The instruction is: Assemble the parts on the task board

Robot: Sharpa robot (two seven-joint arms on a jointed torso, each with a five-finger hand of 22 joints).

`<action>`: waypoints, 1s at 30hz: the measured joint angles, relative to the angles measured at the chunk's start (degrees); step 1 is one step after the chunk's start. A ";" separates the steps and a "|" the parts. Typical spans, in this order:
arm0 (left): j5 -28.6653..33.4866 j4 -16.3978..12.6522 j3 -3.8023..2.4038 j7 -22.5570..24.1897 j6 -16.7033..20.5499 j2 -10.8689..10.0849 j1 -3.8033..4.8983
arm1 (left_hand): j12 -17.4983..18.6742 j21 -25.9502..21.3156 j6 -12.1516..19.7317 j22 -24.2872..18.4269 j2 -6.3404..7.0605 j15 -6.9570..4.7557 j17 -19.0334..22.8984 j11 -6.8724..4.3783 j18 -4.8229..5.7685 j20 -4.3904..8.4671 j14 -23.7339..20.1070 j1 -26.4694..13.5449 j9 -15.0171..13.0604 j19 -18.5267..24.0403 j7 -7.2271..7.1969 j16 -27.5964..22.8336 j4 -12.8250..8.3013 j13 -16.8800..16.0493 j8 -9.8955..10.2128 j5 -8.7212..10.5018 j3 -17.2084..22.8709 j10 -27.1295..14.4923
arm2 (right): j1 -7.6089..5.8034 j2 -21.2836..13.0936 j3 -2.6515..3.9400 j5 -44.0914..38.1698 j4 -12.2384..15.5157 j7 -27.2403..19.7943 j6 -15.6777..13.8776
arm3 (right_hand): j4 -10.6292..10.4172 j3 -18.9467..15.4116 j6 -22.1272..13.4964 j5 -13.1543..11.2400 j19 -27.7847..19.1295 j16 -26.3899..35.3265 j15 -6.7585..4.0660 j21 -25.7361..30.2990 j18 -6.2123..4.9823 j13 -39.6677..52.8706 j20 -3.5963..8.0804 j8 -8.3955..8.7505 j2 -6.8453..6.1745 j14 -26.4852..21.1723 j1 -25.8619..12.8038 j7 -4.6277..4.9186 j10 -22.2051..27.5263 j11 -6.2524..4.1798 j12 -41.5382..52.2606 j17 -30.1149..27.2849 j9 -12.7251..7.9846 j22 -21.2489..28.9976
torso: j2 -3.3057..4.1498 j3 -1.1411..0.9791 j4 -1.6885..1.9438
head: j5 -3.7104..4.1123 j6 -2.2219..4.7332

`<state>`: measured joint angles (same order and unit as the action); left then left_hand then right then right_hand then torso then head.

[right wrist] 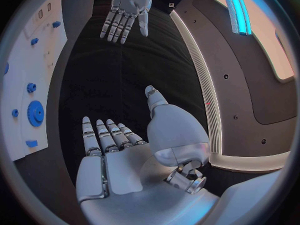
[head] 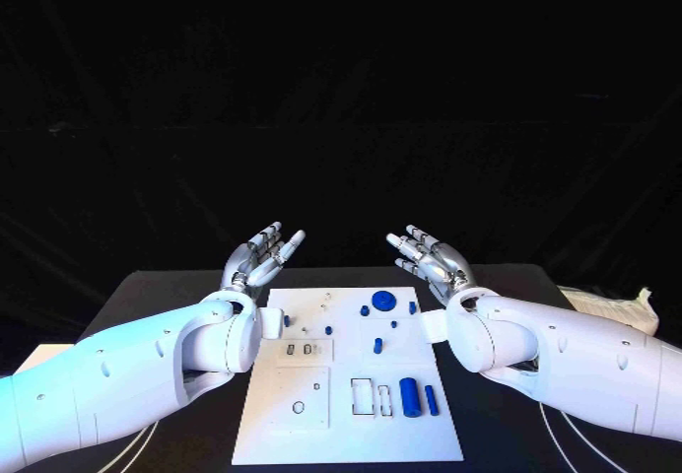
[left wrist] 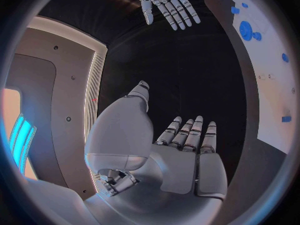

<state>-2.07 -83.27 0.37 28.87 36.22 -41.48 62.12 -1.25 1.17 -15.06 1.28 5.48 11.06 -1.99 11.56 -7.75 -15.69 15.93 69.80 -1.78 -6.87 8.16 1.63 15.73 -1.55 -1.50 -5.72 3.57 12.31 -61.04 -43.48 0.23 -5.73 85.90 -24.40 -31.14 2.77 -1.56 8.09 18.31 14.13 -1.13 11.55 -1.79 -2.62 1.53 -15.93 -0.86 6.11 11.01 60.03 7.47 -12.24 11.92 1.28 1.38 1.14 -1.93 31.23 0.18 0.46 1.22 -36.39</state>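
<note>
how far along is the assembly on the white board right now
Barely started, by the look of it. The white task board carries small blue parts scattered over it: a round blue gear near its far edge and a long blue cylinder beside empty outlined slots. Whether any part is seated, I cannot tell. Nothing is in hand: the left hand and right hand are raised, open and empty. Nearly all the placing seems left.

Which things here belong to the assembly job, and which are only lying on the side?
Belong to the job:
- task board
- round blue gear on it
- blue cylinder near its front
- left hand and right hand, both raised, holding nothing

Lying about:
- crumpled pale wrapping at the black table edge
</note>
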 measured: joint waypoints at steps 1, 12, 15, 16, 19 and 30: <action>-0.15 0.02 0.01 0.00 -0.33 0.01 0.00 | -0.12 0.00 -0.28 0.06 -0.04 -0.04 -0.05 0.18 -0.72 -0.19 0.38 0.51 -0.02 -0.20 0.02 0.11 0.16 0.00 0.00 0.00 0.16 0.18 | -0.04 0.08 0.01 -0.63 -0.24 0.44 1.23 | 0.31 0.05 0.28 0.00 0.18 0.00 0.25 0.00 0.00 0.08 -0.18 0.00 0.11 0.28 0.59 -0.02 -0.43 0.13 0.00 0.01 0.06 0.00 | 0.00 0.01 0.01 | 0.01 0.00; -0.93 -0.80 0.06 0.32 -2.96 -1.98 0.21 | -3.53 7.13 -14.13 3.43 -2.17 0.43 -2.23 1.29 -0.74 -0.82 18.95 4.55 -1.53 -17.28 0.84 5.03 -0.41 -1.62 -3.13 0.00 1.12 17.46 | -0.47 -0.36 0.20 -9.99 -2.32 3.38 8.79 | 5.76 2.07 17.71 -0.72 17.82 -4.49 0.19 -5.66 -4.53 1.77 -0.65 -3.49 0.77 24.44 9.27 1.26 -23.64 0.88 4.21 1.80 1.92 -2.52 | 0.15 0.02 0.07 | 0.53 -0.01; -0.84 -1.24 0.02 0.45 -3.72 -3.72 0.37 | -5.22 10.84 -21.33 4.93 -2.98 -0.56 -3.27 0.73 -1.19 -0.27 26.96 5.36 -2.23 -25.86 1.69 7.36 -1.27 -2.18 -4.70 0.00 0.87 25.80 | -0.95 -1.34 0.49 -15.78 -3.20 3.35 7.55 | 7.22 2.80 24.07 -1.02 22.59 -5.38 -0.50 -7.14 -5.36 1.88 -0.56 -4.40 0.76 31.11 10.71 1.84 -30.22 0.42 5.02 1.99 2.34 -2.90 | 0.57 0.06 0.13 | 0.93 0.23; -0.84 -1.66 0.02 0.45 -3.92 -4.00 0.38 | -5.68 11.90 -23.40 5.33 -3.22 -0.90 -3.62 0.52 -1.59 -0.04 29.33 5.60 -2.41 -28.33 2.01 8.05 -1.57 -2.34 -5.15 0.00 0.87 28.20 | -1.07 -1.46 0.56 -17.28 -3.26 3.34 7.25 | 7.60 3.18 26.15 -1.26 24.08 -5.60 -0.77 -7.60 -5.45 1.88 -0.48 -4.61 0.74 33.13 11.15 2.12 -32.16 0.21 5.03 2.04 2.44 -2.99 | 0.73 0.09 0.13 | 1.01 0.31; -0.91 -3.60 0.04 0.43 -4.68 -4.85 0.42 | -6.85 14.83 -29.19 6.35 -3.86 -2.22 -4.80 -0.34 -1.61 0.86 36.15 6.24 -2.93 -35.26 2.93 9.90 -2.41 -2.69 -6.41 0.00 0.65 34.96 | -1.35 -1.74 0.73 -22.09 -3.26 3.35 6.51 | 9.03 4.14 32.20 -1.59 28.27 -5.65 -1.60 -8.82 -6.25 1.88 -0.01 -4.66 0.54 38.68 11.65 3.02 -37.34 -0.47 5.03 2.04 2.48 -3.02 | 1.35 0.16 0.13 | 1.18 0.49; -1.00 -11.36 0.03 0.42 -6.11 -10.58 2.20 | -7.40 19.74 -38.80 7.80 -5.25 -5.30 -8.69 -2.80 -1.61 3.65 48.52 8.22 -3.60 -47.67 3.76 12.17 -5.03 -3.01 -7.10 0.00 1.36 46.84 | -3.90 -2.38 1.90 -42.71 -3.35 5.60 6.16 | 12.91 8.37 44.94 -2.67 40.19 -5.78 -5.08 -12.67 -7.12 2.03 3.25 -4.66 -0.58 52.10 13.31 4.36 -49.74 -3.14 4.21 2.27 2.71 -3.18 | 4.86 0.49 0.05 | 1.39 1.29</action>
<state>-3.07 -94.63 0.41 29.29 30.11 -52.06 64.32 -8.64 20.92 -53.86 9.08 0.23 5.76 -10.68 8.76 -9.36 -12.04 64.44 78.02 -5.38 -54.55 11.92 13.79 10.70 -4.56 -8.60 -5.72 4.93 59.15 -64.94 -45.86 2.13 -48.43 82.55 -18.80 -24.98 15.68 6.80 53.03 15.64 54.32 -6.90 6.47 -14.46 -9.74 3.56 -12.68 -5.52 5.52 63.11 73.34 11.83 -61.98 8.78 5.49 3.66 3.85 -5.11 36.08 0.66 0.52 2.61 -35.10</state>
